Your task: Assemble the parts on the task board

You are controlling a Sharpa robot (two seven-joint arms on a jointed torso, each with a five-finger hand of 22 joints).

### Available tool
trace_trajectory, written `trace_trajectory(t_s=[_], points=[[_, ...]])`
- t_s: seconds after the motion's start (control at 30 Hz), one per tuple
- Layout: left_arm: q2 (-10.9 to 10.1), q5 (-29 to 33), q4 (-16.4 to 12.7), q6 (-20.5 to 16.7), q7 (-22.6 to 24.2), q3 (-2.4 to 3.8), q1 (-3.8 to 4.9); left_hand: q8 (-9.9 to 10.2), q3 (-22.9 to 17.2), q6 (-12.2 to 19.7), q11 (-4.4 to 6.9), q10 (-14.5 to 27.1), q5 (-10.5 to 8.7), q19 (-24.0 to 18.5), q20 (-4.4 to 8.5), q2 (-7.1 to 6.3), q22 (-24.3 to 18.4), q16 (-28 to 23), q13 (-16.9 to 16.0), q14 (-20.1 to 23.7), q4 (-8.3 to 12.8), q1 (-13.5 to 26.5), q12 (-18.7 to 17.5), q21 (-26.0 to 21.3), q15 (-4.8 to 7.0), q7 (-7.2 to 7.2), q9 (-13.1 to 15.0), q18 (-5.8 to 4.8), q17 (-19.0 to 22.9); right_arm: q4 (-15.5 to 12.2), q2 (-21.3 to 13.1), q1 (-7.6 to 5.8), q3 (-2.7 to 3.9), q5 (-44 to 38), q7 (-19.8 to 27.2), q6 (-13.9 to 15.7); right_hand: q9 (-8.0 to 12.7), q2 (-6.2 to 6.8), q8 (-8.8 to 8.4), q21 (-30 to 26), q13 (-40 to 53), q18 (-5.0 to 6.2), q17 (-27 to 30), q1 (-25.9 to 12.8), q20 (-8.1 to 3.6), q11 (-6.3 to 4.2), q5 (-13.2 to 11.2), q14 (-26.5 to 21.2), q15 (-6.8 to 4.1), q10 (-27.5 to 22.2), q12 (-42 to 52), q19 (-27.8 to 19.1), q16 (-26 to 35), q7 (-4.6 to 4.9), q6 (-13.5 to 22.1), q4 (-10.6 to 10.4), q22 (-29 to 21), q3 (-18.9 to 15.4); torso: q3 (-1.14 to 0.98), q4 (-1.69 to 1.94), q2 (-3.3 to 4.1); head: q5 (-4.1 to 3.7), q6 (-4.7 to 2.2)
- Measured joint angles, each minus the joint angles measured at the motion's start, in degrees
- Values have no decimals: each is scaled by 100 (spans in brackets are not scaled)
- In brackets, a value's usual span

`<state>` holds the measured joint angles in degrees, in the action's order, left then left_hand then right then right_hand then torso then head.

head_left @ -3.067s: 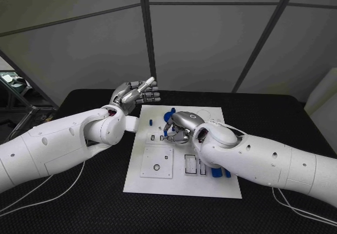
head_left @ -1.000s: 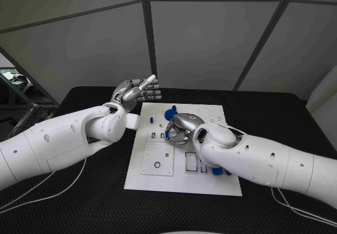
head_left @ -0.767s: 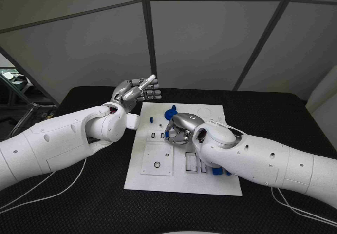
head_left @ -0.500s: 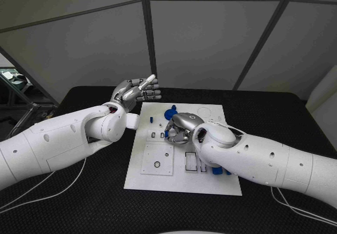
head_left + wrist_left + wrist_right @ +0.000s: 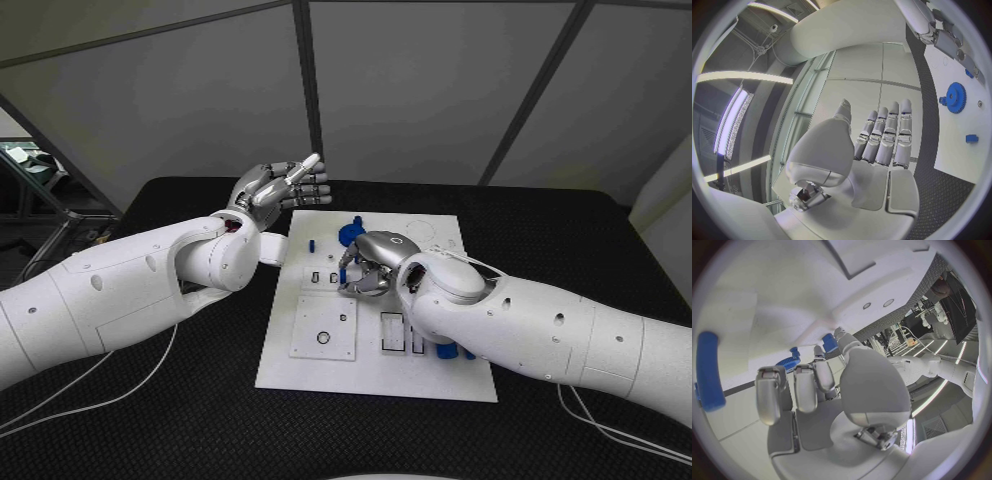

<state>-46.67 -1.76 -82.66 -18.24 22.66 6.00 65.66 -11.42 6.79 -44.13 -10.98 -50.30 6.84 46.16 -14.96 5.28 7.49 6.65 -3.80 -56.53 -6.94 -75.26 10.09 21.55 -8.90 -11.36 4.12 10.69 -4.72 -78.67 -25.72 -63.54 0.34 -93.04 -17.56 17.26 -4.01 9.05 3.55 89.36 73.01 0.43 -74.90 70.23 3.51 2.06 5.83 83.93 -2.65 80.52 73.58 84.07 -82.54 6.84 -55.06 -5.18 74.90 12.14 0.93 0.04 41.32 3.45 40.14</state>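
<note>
The white task board (image 5: pixel 332 360) lies in the middle of the black table. My right hand (image 5: pixel 369 263) is curled low over the board's middle. In the right wrist view its thumb and a fingertip (image 5: pixel 821 351) meet on a small blue part (image 5: pixel 829 342). A blue gear (image 5: pixel 351 236) sits on the board just beyond that hand; the blue gear (image 5: pixel 787 363) also shows past the curled fingers. My left hand (image 5: pixel 283 188) is raised over the table at the board's far left corner, fingers straight, holding nothing. The left wrist view shows the left hand's bare palm (image 5: pixel 870 165) and the gear (image 5: pixel 954 97).
Several blue parts (image 5: pixel 449 352) lie by the board's right edge under my right forearm. A long blue peg (image 5: pixel 709 371) lies on the board near the right hand. Another small blue piece (image 5: pixel 971 138) sits near the board's edge. Grey wall panels stand behind the table.
</note>
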Motion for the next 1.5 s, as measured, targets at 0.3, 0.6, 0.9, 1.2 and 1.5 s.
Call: trace_trajectory(t_s=[0.3, 0.6, 0.9, 1.2, 1.5], points=[[-2, 0, 1, 4, -7, 0, 0, 0, 0, 0, 0, 0, 0, 0, 0, 0, -5, 0, 0, 0, 0, 0, 0, 0, 0, 0, -6, 1, 0, 8, 1, 1, -1, 3, -1, 171, 29, 219, 0, -22, -202, 0, -4, 193, 69, 81, -52, 10, 51, -122, -176, -11, 34, 99, 471, -486, 0, -237, -1, 1, -1, 2, -7], [-6, 0, 18, 27, -23, -1, -5, 0, 0, 0, -2, -2, 0, 0, 0, 0, -7, 0, 0, 0, 0, 0, 0, 0, 0, 0, -6, 0, 0, -172, -140, 3, -1, 32, 96, 462, 20, 303, 0, -22, -207, 0, -4, 335, 88, 81, -52, 10, 51, -122, -176, 8, 34, 101, 504, -779, 0, -331, -6, 1, -5, 12, -19], [-77, -307, 110, 193, -262, -1, -21, -223, 38, -703, 272, -1077, 105, 536, 243, 86, 70, 339, -211, -858, 105, -37, 369, 280, 279, 2, 123, 0, -221, -1008, -1105, -43, 21, 414, 651, 586, -26, 262, 126, -424, -526, 91, 370, 488, 88, 16, -52, 10, 51, -308, -492, 8, 325, 22, 110, -884, 0, -325, -9, -16, -44, 60, -54], [-163, -1870, 181, 722, -1438, 0, -22, -377, -231, -1539, 898, -2406, 259, 1928, 957, 244, 745, 2194, -744, -2536, 439, -365, 817, 1589, 1008, 556, 388, 0, -1506, -1540, -2111, -369, 263, 1862, 1197, 133, 2, 78, 43, -3168, -3189, 803, 3414, 797, 102, 20, 32, -745, 58, -1452, -3503, -1833, 3195, 11, -58, -723, -2614, -133, -48, -69, -152, 125, -54], [-124, -3401, 141, 1386, -2860, -20, 121, -646, -14, -1638, 1133, -2819, -335, 3003, 1276, 103, 4796, 7306, -4964, -2741, 138, 252, 4319, 5005, 1250, 773, 1275, -536, -6963, -1053, -2349, -597, 310, 3559, 1651, -190, 17, -13, 43, -4737, -4036, 940, 4227, 1024, 182, 71, 96, -983, 191, -1500, -4685, -2274, 4815, 40, -172, -321, -4032, 309, -92, -93, -271, 122, -14]])
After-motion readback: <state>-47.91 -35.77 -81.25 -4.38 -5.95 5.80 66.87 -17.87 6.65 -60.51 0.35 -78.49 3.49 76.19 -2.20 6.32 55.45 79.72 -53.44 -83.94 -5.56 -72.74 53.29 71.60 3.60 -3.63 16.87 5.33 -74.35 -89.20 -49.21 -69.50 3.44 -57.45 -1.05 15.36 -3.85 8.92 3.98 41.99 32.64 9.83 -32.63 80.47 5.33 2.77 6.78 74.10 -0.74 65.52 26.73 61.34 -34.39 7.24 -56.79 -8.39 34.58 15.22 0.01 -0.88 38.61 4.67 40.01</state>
